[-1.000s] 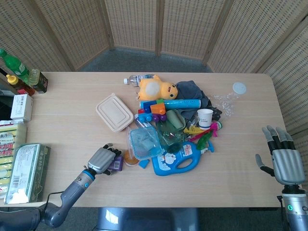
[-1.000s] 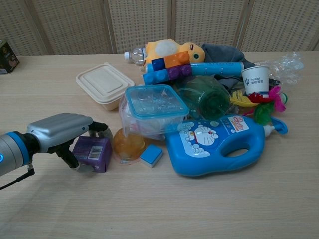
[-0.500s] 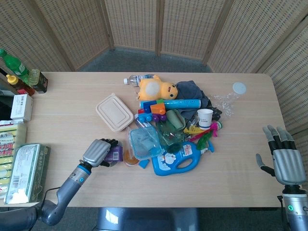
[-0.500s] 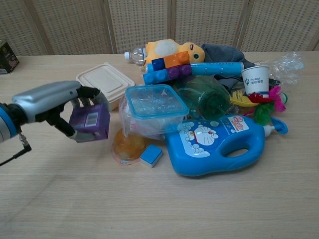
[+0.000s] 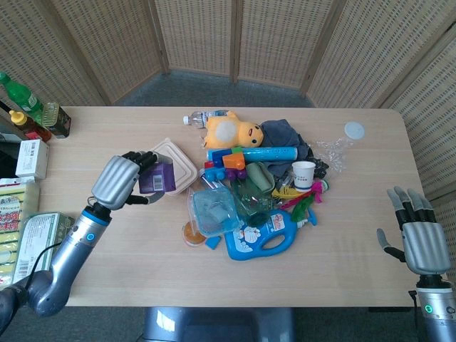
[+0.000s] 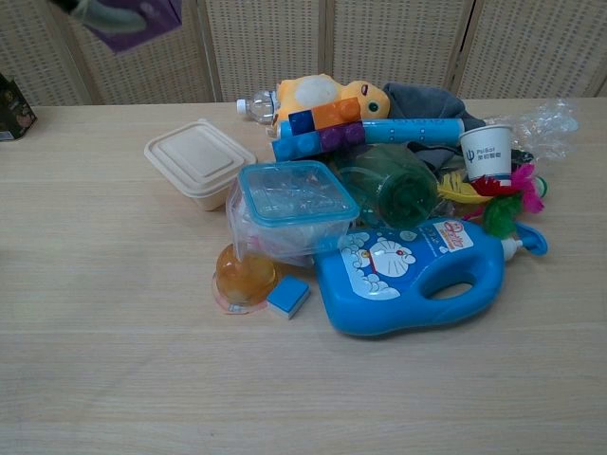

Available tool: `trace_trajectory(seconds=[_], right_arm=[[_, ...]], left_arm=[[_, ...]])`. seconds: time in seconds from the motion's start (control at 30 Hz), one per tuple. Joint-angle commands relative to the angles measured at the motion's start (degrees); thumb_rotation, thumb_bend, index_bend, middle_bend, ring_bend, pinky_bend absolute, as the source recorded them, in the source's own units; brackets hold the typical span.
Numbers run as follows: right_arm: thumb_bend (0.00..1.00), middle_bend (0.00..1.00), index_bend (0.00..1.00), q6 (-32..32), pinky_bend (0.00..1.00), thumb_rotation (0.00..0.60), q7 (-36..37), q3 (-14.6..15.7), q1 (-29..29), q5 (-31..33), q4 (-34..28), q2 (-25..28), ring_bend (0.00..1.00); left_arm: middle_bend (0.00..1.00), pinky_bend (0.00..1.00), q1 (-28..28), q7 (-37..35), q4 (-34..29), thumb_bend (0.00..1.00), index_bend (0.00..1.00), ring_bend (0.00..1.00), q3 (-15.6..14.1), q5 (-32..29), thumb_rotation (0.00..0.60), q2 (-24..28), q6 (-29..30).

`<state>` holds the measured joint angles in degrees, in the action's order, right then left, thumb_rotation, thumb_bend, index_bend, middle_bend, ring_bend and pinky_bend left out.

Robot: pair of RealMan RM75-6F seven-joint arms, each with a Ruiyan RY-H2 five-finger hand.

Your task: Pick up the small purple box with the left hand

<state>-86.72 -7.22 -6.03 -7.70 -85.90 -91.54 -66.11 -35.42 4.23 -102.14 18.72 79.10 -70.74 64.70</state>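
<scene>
My left hand [image 5: 121, 180] grips the small purple box [image 5: 157, 177] high above the table, in front of the beige lidded container [image 5: 179, 161] in the head view. Its fingers wrap over the top of the box. In the chest view only the underside of the purple box [image 6: 137, 21] shows at the top left edge, with a bit of the left hand [image 6: 85, 9] beside it. My right hand [image 5: 418, 237] hovers at the table's right front corner, fingers spread, holding nothing.
A pile sits mid-table: blue detergent bottle [image 5: 262, 233], clear tub with blue lid [image 5: 214, 209], orange jelly cup [image 5: 191, 233], yellow plush [image 5: 231, 131], toy blocks, paper cup [image 5: 303, 173]. Bottles, a tin and boxes [image 5: 39, 253] line the left edge.
My left hand has lifted the purple box off the table and carried it up and back-left, away from the pile. The right hand has stayed put.
</scene>
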Motion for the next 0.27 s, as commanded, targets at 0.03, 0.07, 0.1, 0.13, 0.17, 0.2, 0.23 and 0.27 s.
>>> trace_trajectory(seconds=[0.03,0.07,0.1,0.13,0.17,0.2,0.23,0.27], right_arm=[[0.41,0.00,0.01,0.05,0.00,0.494,0.01,0.06,0.02,-0.08,0.02,-0.10,0.00],[0.41,0.00,0.01,0.08,0.00,0.494,0.04,0.11,0.03,-0.12,0.05,-0.15,0.00],[0.41,0.00,0.01,0.06,0.00,0.494,0.06,0.12,0.06,-0.13,0.07,-0.19,0.00],[0.41,0.00,0.01,0.03,0.00,0.492,0.07,0.12,0.09,-0.13,0.10,-0.21,0.00],[0.41,0.00,0.01,-0.03,0.00,0.492,0.11,0.12,0.15,-0.13,0.14,-0.21,0.00],[0.41,0.00,0.01,-0.09,0.00,0.490,0.14,0.10,0.21,-0.12,0.16,-0.19,0.00],[0.41,0.00,0.01,-0.16,0.00,0.493,0.16,0.08,0.26,-0.09,0.19,-0.17,0.00],[0.41,0.00,0.01,-0.22,0.00,0.493,0.18,0.06,0.31,-0.07,0.21,-0.12,0.00]], left_arm=[[0.65,0.45,-1.52,1.31,-2.82,0.36,0.58,0.60,2.76,-2.45,0.600,3.15,-0.38],[0.65,0.45,-1.79,1.40,-3.39,0.36,0.58,0.60,3.42,-3.04,0.600,3.68,-0.17],[0.65,0.45,-1.96,1.26,-3.79,0.36,0.58,0.60,3.84,-3.32,0.600,3.98,0.02],[0.65,0.45,-2.07,1.09,-4.16,0.36,0.58,0.60,4.14,-3.51,0.600,4.26,0.22],[0.65,0.45,-2.19,1.03,-4.58,0.36,0.58,0.60,4.33,-3.73,0.600,4.66,0.33],[0.65,0.45,-2.27,1.05,-4.82,0.36,0.58,0.60,4.39,-3.82,0.600,4.91,0.41],[0.65,0.45,-2.35,1.13,-4.94,0.36,0.58,0.60,4.39,-3.88,0.600,5.07,0.53],[0.65,0.45,-2.44,1.28,-5.01,0.36,0.58,0.60,4.29,-3.97,0.600,5.18,0.63]])
